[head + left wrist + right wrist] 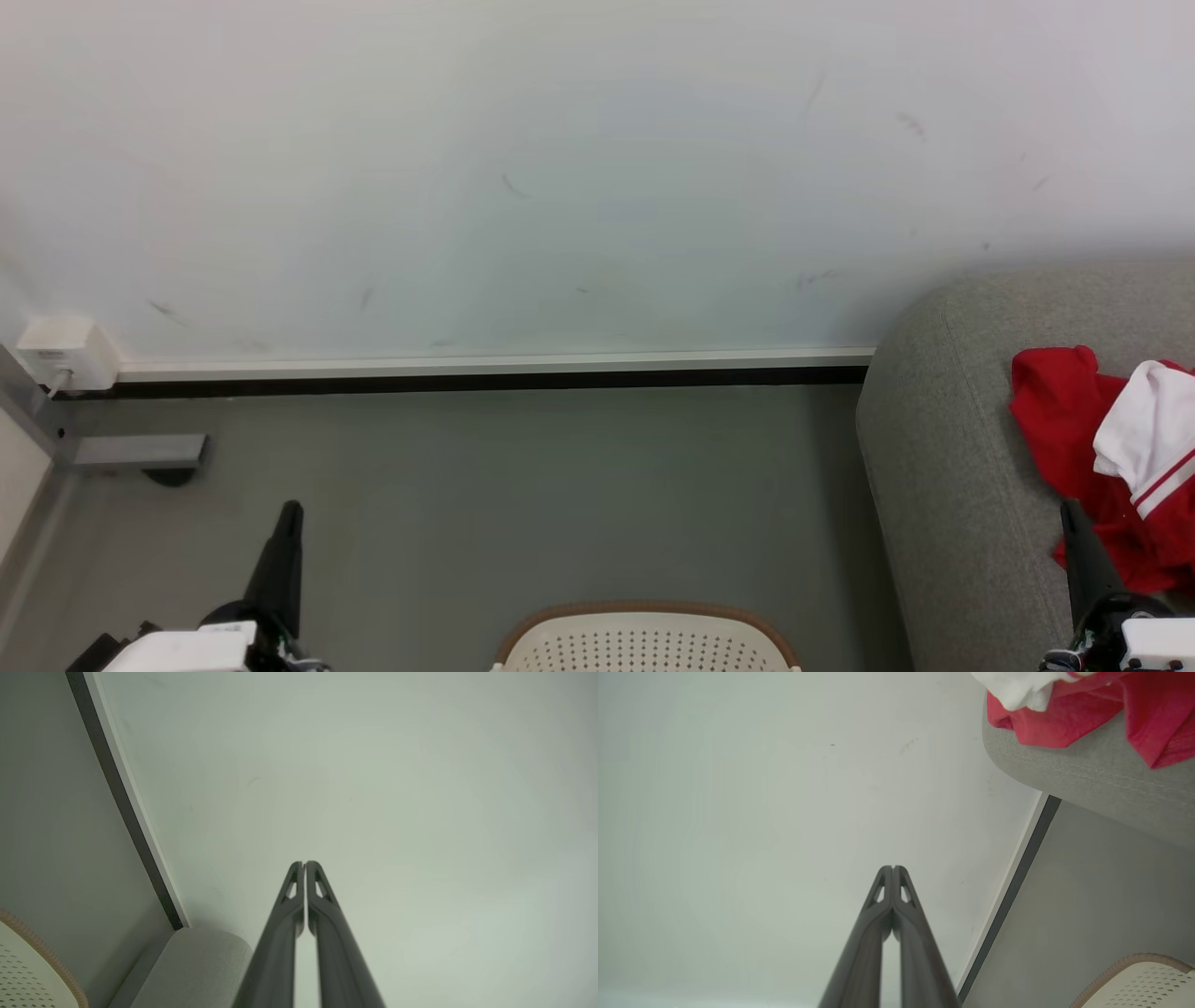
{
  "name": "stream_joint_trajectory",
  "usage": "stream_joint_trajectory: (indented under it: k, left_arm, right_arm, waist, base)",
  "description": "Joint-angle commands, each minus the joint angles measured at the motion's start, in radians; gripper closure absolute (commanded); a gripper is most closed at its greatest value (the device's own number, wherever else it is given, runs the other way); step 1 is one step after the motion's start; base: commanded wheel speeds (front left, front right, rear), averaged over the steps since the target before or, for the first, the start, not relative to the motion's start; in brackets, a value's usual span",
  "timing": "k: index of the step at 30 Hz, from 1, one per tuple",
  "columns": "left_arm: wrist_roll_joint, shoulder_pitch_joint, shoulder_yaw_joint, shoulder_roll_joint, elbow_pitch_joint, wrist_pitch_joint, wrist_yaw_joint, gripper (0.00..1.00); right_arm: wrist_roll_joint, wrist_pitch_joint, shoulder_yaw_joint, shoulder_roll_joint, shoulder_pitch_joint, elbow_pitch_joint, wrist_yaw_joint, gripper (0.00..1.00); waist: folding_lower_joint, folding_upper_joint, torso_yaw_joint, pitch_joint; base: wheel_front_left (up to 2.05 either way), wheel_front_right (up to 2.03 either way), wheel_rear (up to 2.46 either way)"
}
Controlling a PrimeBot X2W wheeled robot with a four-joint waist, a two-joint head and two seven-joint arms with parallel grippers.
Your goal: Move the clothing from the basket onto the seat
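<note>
Both garments (1111, 448) on seat (943, 467), near closed right gripper (1072, 511).

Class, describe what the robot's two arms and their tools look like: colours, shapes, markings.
The left tool and the right tool each have two long, slim, dark grey fingers tapering to rounded tips, with a triangular cut-out near each end. In the head view, each rises from a black base on a boxy white wrist casing. No markings can be made out.
</note>
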State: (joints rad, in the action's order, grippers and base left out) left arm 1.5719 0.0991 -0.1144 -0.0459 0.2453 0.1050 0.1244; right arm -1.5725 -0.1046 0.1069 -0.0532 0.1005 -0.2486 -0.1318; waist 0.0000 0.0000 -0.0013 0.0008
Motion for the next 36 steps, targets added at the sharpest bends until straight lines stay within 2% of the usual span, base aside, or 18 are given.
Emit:
stream_joint_trajectory:
  k: [1,5,36]
  left_arm:
    - [0.02,0.012,-0.001,-0.007,0.0,0.007,0.008,1.0]
    - [0.051,0.015,0.0,-0.008,0.001,0.014,0.01,1.0]
    - [0.047,0.015,0.0,-0.007,0.0,0.013,0.009,1.0]
  right_arm:
    - [-0.024,-0.008,0.008,0.003,0.013,0.007,0.002,1.0]
    - [-0.045,-0.014,0.012,0.004,0.014,0.007,0.002,1.0]
    - [-0.04,-0.014,0.012,0.004,0.013,0.006,0.002,1.0]
  waist:
    - [0.0,0.0,0.0,0.001]
    - [0.0,0.0,0.001,0.002]
    - [0.0,0.0,0.001,0.002]
  base:
    - [0.0,0.0,0.0]
    - [0.0,0.0,0.0]
    - [0.0,0.0,0.0]
